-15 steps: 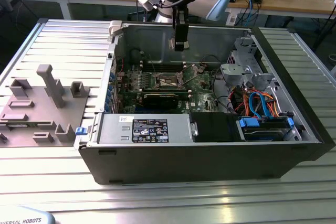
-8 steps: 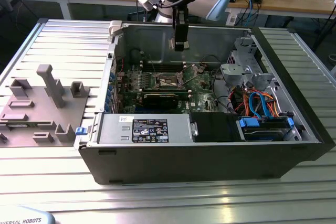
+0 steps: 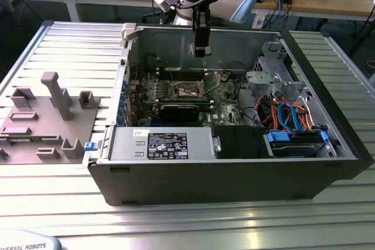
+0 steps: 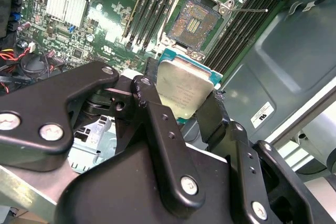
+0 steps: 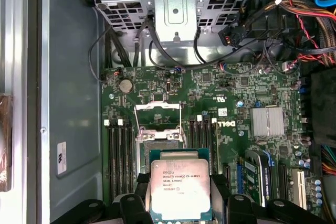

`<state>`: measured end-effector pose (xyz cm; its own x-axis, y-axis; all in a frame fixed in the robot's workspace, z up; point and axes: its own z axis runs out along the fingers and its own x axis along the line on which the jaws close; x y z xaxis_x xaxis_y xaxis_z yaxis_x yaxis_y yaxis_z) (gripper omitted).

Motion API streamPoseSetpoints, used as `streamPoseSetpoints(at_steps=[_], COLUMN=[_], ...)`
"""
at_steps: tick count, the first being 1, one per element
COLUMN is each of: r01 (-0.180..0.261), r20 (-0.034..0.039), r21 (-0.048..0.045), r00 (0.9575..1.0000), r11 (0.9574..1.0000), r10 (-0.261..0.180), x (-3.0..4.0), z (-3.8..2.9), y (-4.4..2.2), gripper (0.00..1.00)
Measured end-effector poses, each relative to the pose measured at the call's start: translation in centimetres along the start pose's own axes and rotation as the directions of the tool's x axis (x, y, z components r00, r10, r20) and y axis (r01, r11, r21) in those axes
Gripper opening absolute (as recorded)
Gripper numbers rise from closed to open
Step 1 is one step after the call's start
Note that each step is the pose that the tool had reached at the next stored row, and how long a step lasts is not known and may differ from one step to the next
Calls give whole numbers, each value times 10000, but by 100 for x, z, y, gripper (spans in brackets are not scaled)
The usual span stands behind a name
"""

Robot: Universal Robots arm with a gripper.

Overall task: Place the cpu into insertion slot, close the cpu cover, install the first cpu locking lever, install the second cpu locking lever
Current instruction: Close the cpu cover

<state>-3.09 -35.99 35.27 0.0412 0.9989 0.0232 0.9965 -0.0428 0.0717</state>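
Note:
My gripper (image 3: 200,48) hangs inside the open computer case, above the green motherboard (image 3: 225,95). It is shut on the cpu (image 5: 181,188), a flat square chip with a silver top and teal edge, held by two opposite sides between the black fingers (image 4: 149,98). In the second wrist view the cpu (image 4: 184,92) is held clear above the board. The insertion slot (image 4: 195,22) lies open, its contact field bare, just past the chip. In the first wrist view the cpu cover (image 5: 157,109) stands raised behind the insertion slot (image 5: 159,137). A thin wire lever (image 4: 251,10) sticks out beside the socket.
Long black memory slots (image 4: 152,3) flank the socket on both sides. A metal drive cage (image 3: 266,77) and coloured cables (image 3: 290,112) sit at the exterior view's right. A grey fixture block (image 3: 53,115) lies on the ribbed table beside the case.

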Motion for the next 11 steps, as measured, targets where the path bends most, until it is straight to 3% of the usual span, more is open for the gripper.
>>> streamPoseSetpoints(at_steps=[11], r01=[-88], r20=[7], r21=[-2], r00=[10000], r11=[10000], r10=[88], x=[0], z=[0], y=[0], gripper=[54])
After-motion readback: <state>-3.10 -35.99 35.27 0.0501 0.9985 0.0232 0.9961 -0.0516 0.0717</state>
